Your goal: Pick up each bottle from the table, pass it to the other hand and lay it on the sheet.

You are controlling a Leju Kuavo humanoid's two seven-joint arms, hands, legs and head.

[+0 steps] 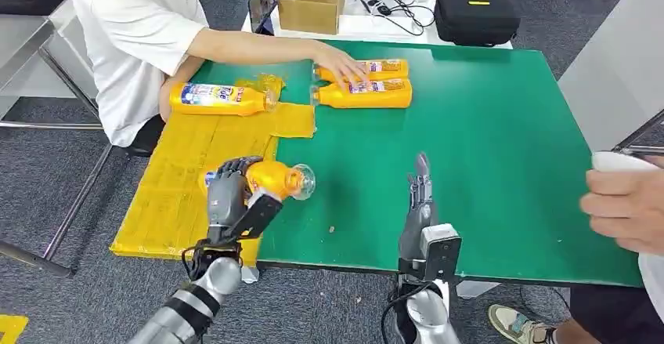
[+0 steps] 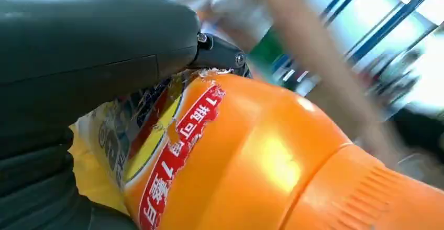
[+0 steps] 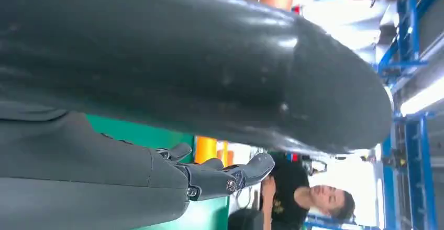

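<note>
- While it is in the air over the yellow sheet's edge on the green table, the orange bottle is gripped by the left robot hand.
- The right robot hand holds nothing, fingers straight, beside that bottle.

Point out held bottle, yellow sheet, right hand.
held bottle (image 1: 276,178), head view, orange shoulder near neck
yellow sheet (image 1: 168,203), head view, bare middle
right hand (image 1: 420,195), head view, back of hand

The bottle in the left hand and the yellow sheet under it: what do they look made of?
The bottle looks like glossy orange plastic: smooth, with bright highlights, a ribbed neck and a printed label peeling at the edge. The yellow sheet looks like thin matte plastic or coated paper; it lies flat with fold creases, which of the two is unclear.
</note>
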